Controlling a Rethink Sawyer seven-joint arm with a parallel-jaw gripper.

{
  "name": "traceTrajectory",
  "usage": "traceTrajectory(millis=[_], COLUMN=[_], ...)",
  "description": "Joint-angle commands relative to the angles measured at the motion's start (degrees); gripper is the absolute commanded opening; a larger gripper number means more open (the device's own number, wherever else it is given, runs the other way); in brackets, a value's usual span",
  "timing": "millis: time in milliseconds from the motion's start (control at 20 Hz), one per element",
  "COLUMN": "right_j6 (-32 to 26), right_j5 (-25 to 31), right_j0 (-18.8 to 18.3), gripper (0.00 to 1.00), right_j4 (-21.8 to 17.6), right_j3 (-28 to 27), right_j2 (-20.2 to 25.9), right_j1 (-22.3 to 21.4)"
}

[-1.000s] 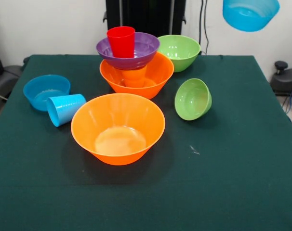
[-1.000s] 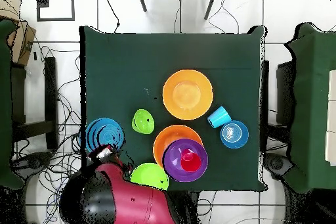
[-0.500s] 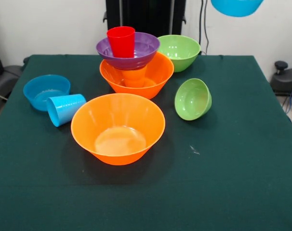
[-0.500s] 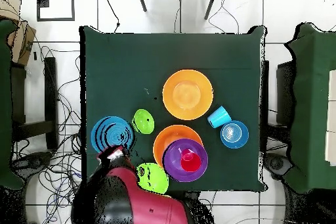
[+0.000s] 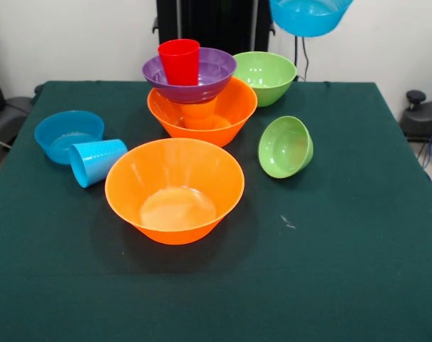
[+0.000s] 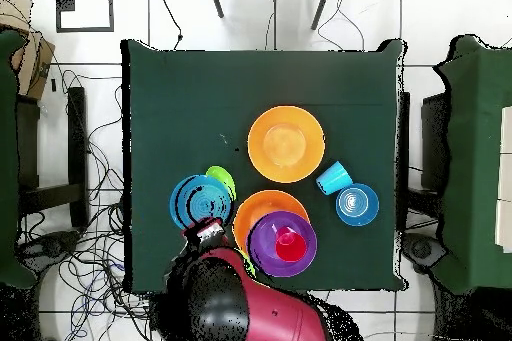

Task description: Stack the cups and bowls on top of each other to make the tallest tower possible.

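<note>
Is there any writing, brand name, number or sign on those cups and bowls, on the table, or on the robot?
None can be read.
The red cup, the purple bowl, the lifted blue bowl and the other cups and bowls are plain.
The green tablecloth carries no print.
The robot arm shows no readable label.

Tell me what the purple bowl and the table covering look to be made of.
Purple bowl: probably hard plastic, glossy, with light glinting off its smooth rim. Table covering: looks like dark green cloth, matte, with no shine and a soft, even surface.
</note>
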Motion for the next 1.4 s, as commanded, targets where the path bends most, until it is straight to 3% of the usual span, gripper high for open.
traceTrajectory(millis=[50,600,1150,1400], right_j6=[-14.00,-12.59,-14.97,-13.48], right_j5=[-4.78,-5.64,-9.06,-10.58], right_j0=[-4.47,-9.11,-19.62,-22.55], gripper=[0.00,0.00,0.00,0.00], right_j4=[-5.40,-6.73,-8.25,-8.95], right_j3=[6.79,10.29,15.34,18.22], right_j2=[9.86,15.83,25.12,29.88], right_j1=[3.48,0.95,-0.12,-2.12])
